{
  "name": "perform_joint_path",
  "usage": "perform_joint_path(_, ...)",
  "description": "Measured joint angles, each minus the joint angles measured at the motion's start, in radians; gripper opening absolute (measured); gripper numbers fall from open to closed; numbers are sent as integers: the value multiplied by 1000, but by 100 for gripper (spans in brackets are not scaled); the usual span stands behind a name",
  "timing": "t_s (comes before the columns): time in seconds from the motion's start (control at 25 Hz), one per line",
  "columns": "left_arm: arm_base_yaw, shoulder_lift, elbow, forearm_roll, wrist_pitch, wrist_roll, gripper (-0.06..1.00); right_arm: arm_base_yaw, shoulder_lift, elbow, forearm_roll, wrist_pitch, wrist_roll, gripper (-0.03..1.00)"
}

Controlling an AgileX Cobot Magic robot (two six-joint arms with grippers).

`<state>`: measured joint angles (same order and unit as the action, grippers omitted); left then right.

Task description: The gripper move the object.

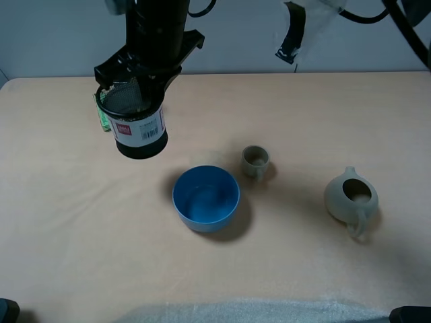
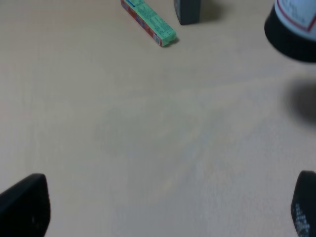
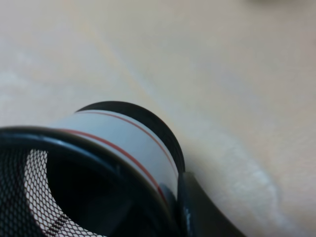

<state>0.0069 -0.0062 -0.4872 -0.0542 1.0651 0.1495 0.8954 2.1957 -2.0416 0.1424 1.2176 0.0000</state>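
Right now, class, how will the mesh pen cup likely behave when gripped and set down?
The pen cup is wire mesh, so probably light, and its wall may flex under the right gripper. Its flat solid base suggests steady standing; sideways it would likely roll.

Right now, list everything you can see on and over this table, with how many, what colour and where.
pen cup: one, black mesh, white-and-red label; back left in the high view, held by the right gripper
green pack: one, green; partly hidden by the pen cup
dark block: one, dark grey; near the green pack, seen in the left wrist view only, cannot identify
bowl: one, blue; middle of the table
mug: one, beige; just right of the bowl
pitcher: one, beige; far right
table: one, light beige
right gripper: black; shut on the pen cup's rim
left gripper: black; open, nothing between its fingertips
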Motion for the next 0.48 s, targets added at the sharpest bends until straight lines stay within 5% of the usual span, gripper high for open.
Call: perform_joint_path(0.48,0,0,0,0,0,0,99,73,0,44,-13,2,0,2)
